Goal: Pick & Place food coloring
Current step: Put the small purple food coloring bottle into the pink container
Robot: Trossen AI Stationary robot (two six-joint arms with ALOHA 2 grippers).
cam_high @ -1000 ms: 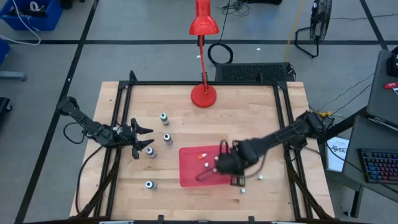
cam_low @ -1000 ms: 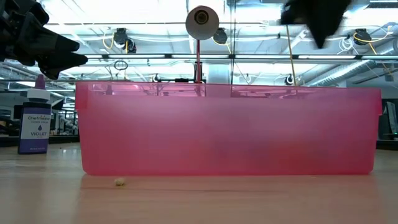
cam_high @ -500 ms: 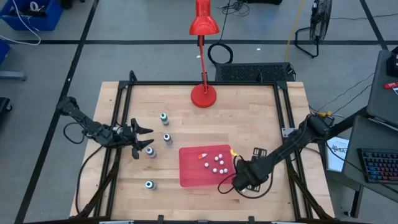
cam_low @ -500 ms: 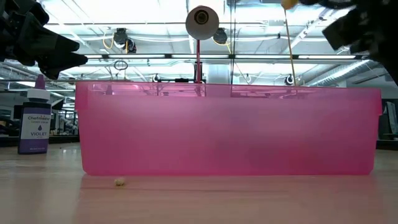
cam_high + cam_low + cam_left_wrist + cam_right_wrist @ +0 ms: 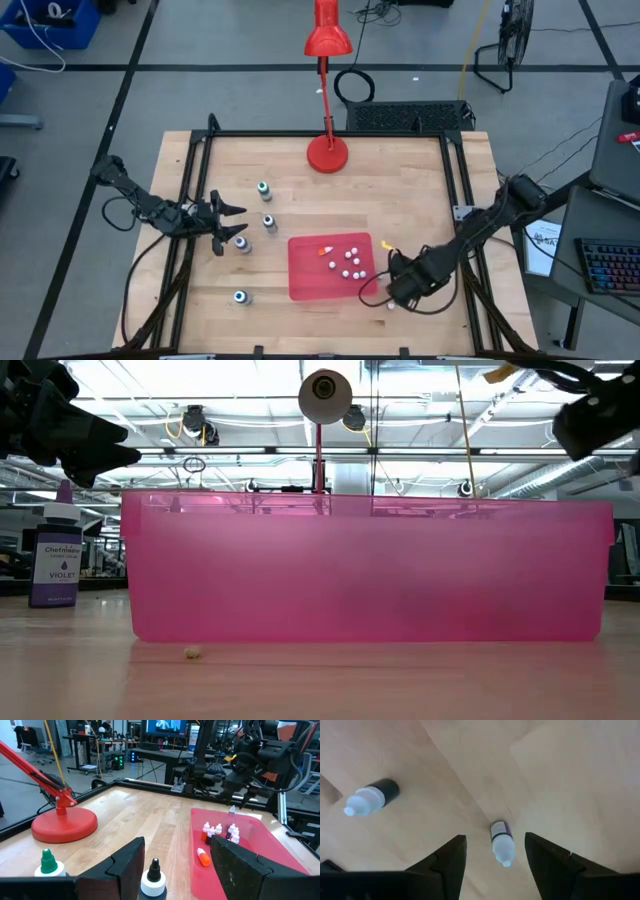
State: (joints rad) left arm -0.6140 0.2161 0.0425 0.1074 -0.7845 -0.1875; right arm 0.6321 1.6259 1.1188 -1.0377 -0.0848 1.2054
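Since a second ago the right pincer has swung off the flat red plastic tray to the surface's bare planks at its four o'clock, near the black frame rail. From above, the pale wooden surface carries a red desk lamp at twelve o'clock; small white-capped dropper bottles cluster in the tray, others stand loose at nine o'clock by the left pincer, half-spread and empty. Level view: translucent pink tray wall, a violet-labelled bottle beside it. Right wrist: fingers apart astride a standing purple-banded bottle, untouched.
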